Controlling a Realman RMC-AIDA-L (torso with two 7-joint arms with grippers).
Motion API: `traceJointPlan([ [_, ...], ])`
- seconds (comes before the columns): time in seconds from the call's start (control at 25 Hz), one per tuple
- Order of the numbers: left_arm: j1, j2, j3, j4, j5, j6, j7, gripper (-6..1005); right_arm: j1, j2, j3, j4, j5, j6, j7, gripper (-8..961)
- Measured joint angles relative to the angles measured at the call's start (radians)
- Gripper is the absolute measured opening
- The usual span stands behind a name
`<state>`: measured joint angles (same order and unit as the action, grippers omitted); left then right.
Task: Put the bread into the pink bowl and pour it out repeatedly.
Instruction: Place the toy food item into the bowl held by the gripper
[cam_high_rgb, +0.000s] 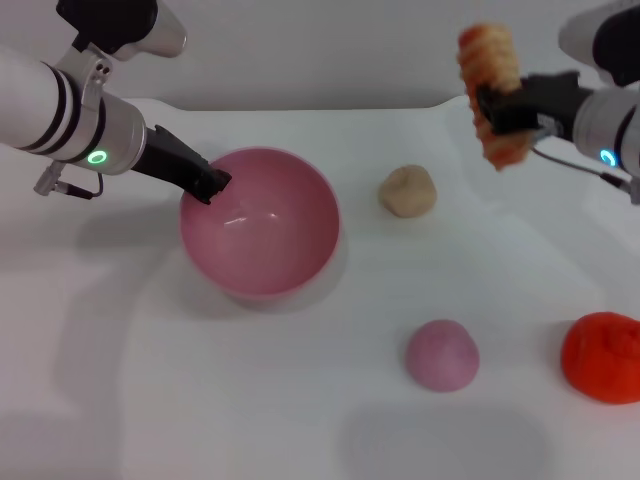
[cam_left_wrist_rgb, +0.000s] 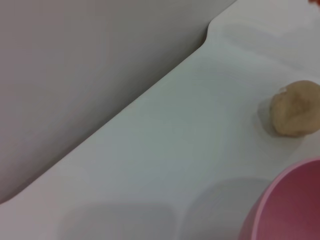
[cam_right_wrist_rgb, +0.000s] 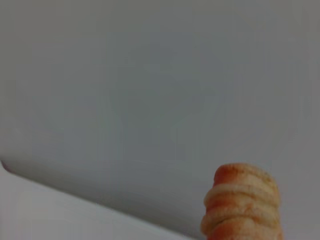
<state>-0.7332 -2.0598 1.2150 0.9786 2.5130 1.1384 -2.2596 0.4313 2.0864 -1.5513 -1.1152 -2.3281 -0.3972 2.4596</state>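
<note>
The bread (cam_high_rgb: 490, 95), a ridged orange and cream striped loaf, hangs upright in the air at the upper right, well clear of the table. My right gripper (cam_high_rgb: 497, 108) is shut on its middle. One end of the bread (cam_right_wrist_rgb: 241, 206) fills the lower corner of the right wrist view. The pink bowl (cam_high_rgb: 262, 222) stands upright and empty on the table left of centre. My left gripper (cam_high_rgb: 212, 186) is shut on the bowl's far left rim. A slice of the pink bowl (cam_left_wrist_rgb: 287, 207) shows in the left wrist view.
A small beige bun (cam_high_rgb: 407, 191) lies right of the bowl, also seen as the bun (cam_left_wrist_rgb: 295, 108) in the left wrist view. A pink dome lump (cam_high_rgb: 442, 354) sits at the front right and a red lump (cam_high_rgb: 602, 356) at the right edge. The white table (cam_high_rgb: 300, 400) ends at a grey wall behind.
</note>
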Motion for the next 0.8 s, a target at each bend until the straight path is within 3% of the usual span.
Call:
traceJointPlan([
  [0.28, 0.004, 0.0, -0.001, 0.0, -0.011, -0.002, -0.002, 39, -0.007, 0.005, -0.102, -0.141, 0.039, 0.002, -0.084, 244],
  [0.8, 0.022, 0.0, 0.002, -0.007, -0.041, -0.024, -0.002, 39, 0.047, 0.004, -0.335, -0.147, 0.074, 0.19, -0.116, 221],
])
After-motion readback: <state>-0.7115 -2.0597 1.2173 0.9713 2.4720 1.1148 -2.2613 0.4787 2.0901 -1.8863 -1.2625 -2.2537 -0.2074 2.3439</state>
